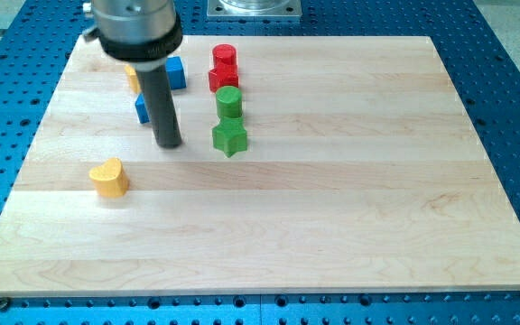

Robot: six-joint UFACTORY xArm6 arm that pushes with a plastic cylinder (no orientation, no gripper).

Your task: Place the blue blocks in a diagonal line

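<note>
Nearest the board's bottom edge sits yellow heart block (108, 177), then my tip (169, 143) (bare rod, no jaws) just below-right of one blue block (141, 108), second blue block (176, 73) beyond, toward top-left corner.

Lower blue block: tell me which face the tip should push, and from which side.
Probably its left face, coming from the view's left. The lower blue block is half hidden behind my rod; my tip sits just below-right of it, so circle round first.
</note>
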